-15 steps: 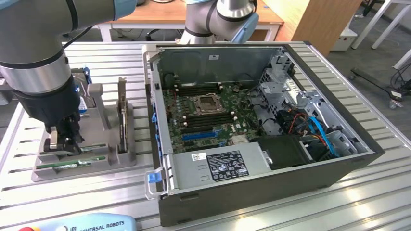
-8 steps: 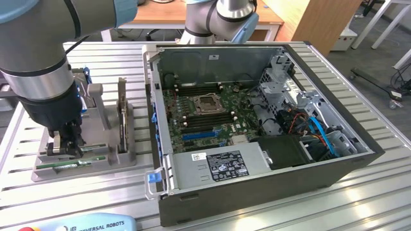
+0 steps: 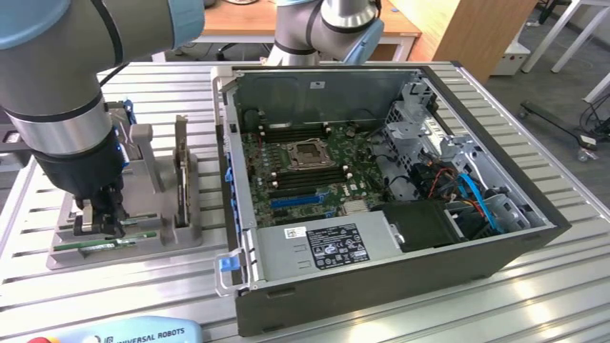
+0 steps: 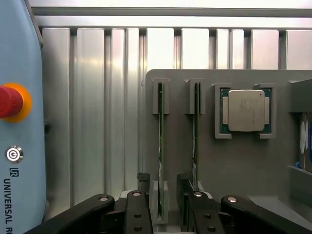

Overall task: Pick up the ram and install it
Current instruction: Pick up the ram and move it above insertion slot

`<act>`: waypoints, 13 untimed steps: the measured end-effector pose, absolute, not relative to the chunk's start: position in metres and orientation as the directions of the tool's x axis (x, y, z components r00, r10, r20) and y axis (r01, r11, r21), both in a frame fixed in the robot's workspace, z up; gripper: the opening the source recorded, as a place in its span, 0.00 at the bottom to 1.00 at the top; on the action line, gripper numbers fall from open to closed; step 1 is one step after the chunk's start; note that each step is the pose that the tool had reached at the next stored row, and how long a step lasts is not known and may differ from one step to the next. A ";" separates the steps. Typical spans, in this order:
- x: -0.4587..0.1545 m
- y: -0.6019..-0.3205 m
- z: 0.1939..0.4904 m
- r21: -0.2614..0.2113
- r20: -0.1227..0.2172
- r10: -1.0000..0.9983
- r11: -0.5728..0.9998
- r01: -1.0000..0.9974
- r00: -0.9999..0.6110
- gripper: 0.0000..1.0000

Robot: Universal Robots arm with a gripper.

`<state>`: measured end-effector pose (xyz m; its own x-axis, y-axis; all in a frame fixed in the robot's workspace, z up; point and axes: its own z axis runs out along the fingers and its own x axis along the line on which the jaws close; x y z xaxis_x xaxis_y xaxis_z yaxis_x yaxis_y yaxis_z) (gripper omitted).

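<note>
A: Where is the black two-finger gripper [image 4: 162, 185]?
B: Low over the grey plastic holder block [image 3: 181, 232], jaws spread apart, one finger on each side of the thin green ram stick [image 4: 160, 136], nothing clamped.
A: And the ram?
B: On edge in the holder's near slot, at the exterior view's left of the open black computer case [image 3: 515, 246].

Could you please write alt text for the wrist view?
The open gripper straddles the ram, which stands on edge in a grey holder. A second stick and a processor sit in the same holder, on a slatted table.
</note>
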<state>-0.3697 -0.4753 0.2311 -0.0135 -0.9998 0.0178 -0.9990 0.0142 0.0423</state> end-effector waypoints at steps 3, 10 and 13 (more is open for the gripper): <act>-0.370 -0.475 0.228 0.042 0.018 -1.000 0.014 -0.999 -0.013 0.36; -0.370 -0.475 0.222 0.042 0.018 -1.000 0.014 -0.999 -0.013 0.36; -0.370 -0.475 0.219 0.042 0.018 -1.000 0.014 -0.999 -0.013 0.36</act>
